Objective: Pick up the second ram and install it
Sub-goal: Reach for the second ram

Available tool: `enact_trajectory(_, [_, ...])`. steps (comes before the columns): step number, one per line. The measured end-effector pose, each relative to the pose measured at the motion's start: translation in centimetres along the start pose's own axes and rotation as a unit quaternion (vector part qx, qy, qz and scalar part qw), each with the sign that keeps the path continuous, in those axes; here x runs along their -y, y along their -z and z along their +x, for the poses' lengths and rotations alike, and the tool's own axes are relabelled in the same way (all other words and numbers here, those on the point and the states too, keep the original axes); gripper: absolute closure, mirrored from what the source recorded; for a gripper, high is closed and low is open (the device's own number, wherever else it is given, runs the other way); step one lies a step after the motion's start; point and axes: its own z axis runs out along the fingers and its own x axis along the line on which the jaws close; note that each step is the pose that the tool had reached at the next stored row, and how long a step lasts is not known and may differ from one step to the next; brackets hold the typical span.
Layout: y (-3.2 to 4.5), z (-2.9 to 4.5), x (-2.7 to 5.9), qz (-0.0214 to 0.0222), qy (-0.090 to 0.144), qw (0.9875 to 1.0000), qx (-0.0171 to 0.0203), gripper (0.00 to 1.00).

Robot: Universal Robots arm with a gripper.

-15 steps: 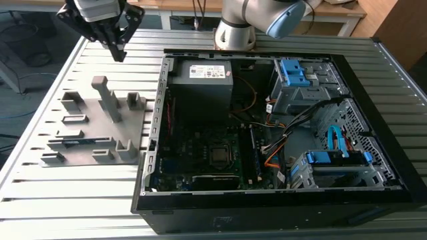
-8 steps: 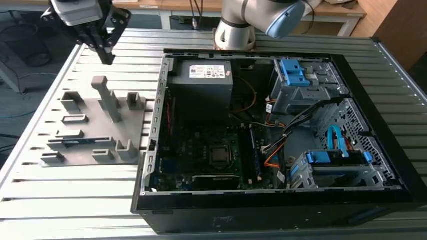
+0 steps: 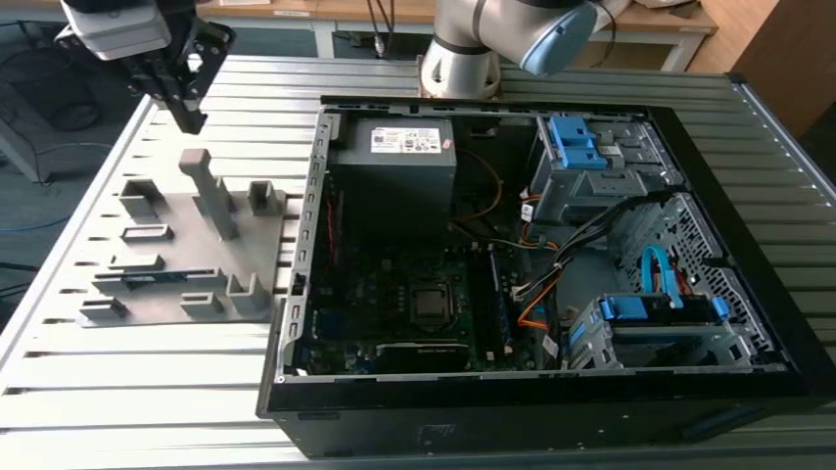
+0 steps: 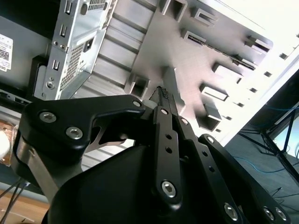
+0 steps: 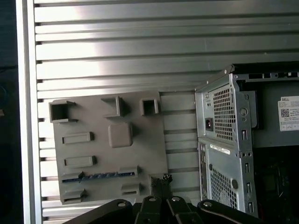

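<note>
The second ram (image 3: 147, 277), a thin blue-green stick, lies on edge in a slot of the grey holder tray (image 3: 176, 250) at the exterior view's left. In the first wrist view the ram (image 5: 100, 176) sits between two small blocks of the tray (image 5: 140, 140). My gripper (image 3: 192, 119) hangs high above the tray's far end, well away from the ram, with its fingers together and nothing held. The shut fingertips (image 5: 161, 180) also show in the second wrist view over the tray (image 4: 187, 51), where the gripper (image 4: 162, 92) points down at it.
An open computer case (image 3: 731, 176) lies on the slatted metal table (image 3: 157, 392), right of the tray in the exterior view. Inside are the motherboard (image 3: 418, 294), a power supply (image 3: 392, 166), blue drive brackets (image 3: 581, 142) and cables. A tall upright block (image 3: 209, 196) stands on the tray under the gripper.
</note>
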Motion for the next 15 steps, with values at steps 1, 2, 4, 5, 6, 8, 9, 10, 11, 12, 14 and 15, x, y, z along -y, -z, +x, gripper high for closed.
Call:
enact_trajectory(1, [-0.04, 0.13, 0.09, -0.0001, 0.0, 1.0, 0.0001, 0.9])
enact_trajectory(2, [-0.09, 0.27, 0.19, 0.0, 0.0, 1.0, 0.0, 0.9])
enact_trajectory(4, [-0.21, 0.49, 0.38, -0.0001, 0.0, 1.0, 0.0, 0.9])
enact_trajectory(5, [-0.3, 0.58, 0.49, 0.0, 0.0, 1.0, 0.0, 0.9])
enact_trajectory(6, [-0.4, 0.64, 0.6, -0.0001, 0.0, 1.0, 0.0, 0.9])
enact_trajectory(8, [-0.69, 0.76, 0.84, -0.0001, 0.0, 1.0, 0.0001, 0.9])
enact_trajectory(9, [-0.86, 0.81, 0.97, -0.0001, 0.0, 1.0, 0.0001, 0.9])
enact_trajectory(10, [-1.03, 0.88, 1.1, -0.0001, 0.0, 1.0, 0.0, 0.9])
enact_trajectory(11, [-1.17, 0.97, 1.24, 0.0, 0.0, 1.0, -0.0001, 0.9])
enact_trajectory(12, [-1.32, 1.13, 1.39, 0.0, 0.0, 1.0, 0.0, 0.9])
enact_trajectory(14, [-1.59, 1.53, 1.7, 0.0, 0.0, 1.0, 0.0, 0.9])
enact_trajectory(15, [-1.73, 1.76, 1.86, -0.0001, 0.0, 1.0, 0.0001, 0.9])
